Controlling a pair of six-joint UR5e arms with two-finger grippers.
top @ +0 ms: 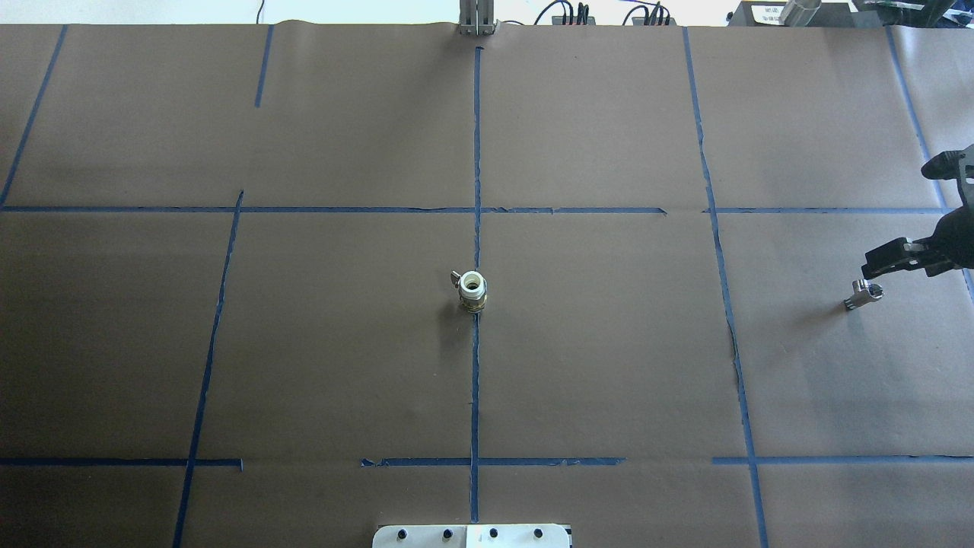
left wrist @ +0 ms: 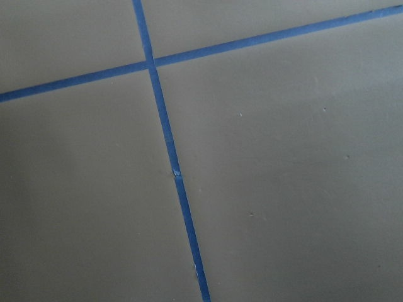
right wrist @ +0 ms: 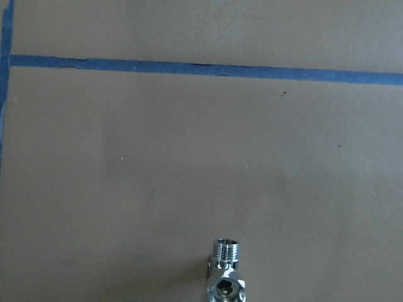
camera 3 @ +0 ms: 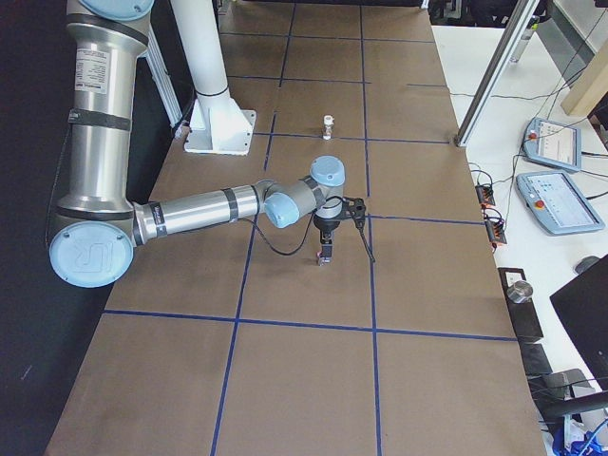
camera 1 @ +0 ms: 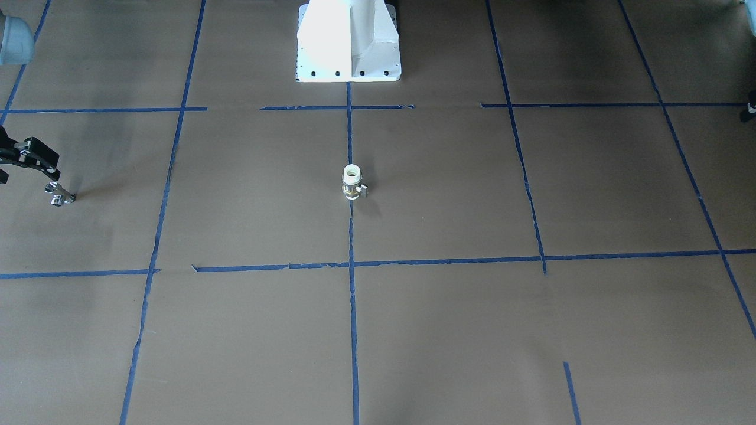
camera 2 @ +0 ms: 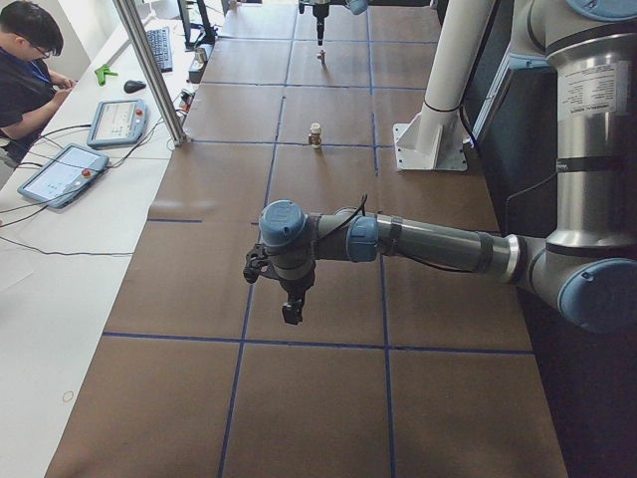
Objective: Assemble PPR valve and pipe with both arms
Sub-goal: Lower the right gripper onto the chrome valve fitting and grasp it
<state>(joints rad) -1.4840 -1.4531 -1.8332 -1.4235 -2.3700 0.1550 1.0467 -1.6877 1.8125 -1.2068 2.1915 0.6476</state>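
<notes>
The PPR valve stands upright on the centre tape line, white end up and brass band below, with no gripper near it. The pipe, a small chrome bent fitting, stands upright on the brown paper at the robot's far right. My right gripper hovers just beside and above it, open, with its black fingers spread wide and nothing between them. My left gripper hangs over bare paper far from both parts. Whether it is open or shut cannot be told.
The white robot pedestal stands at the table's robot side. Blue tape lines grid the paper. A person sits at a side table with teach pendants. An aluminium post rises at the table's far edge.
</notes>
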